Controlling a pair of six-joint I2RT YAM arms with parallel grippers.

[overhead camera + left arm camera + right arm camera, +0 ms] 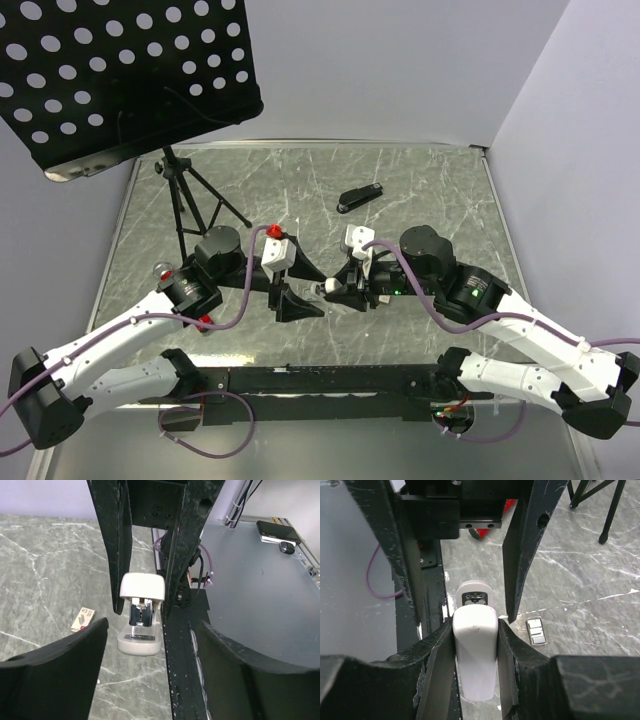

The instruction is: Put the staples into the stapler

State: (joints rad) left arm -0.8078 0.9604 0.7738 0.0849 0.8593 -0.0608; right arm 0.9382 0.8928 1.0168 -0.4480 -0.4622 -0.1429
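Though its red-brown print is too small to read, the tiny pale staple box (82,619) lies on the marble-patterned tabletop (40,555) near the white plastic stapler (141,615), shown by the left wrist and top external cameras. Only the right wrist view shows a greyish see-through rectangle (536,631) just beside that stapler, whose sides the right gripper (475,637) clamps. The left gripper (303,284) gapes wide, empty.

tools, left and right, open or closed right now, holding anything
Left tool: open, holding nothing.
Right tool: closed on the white stapler.
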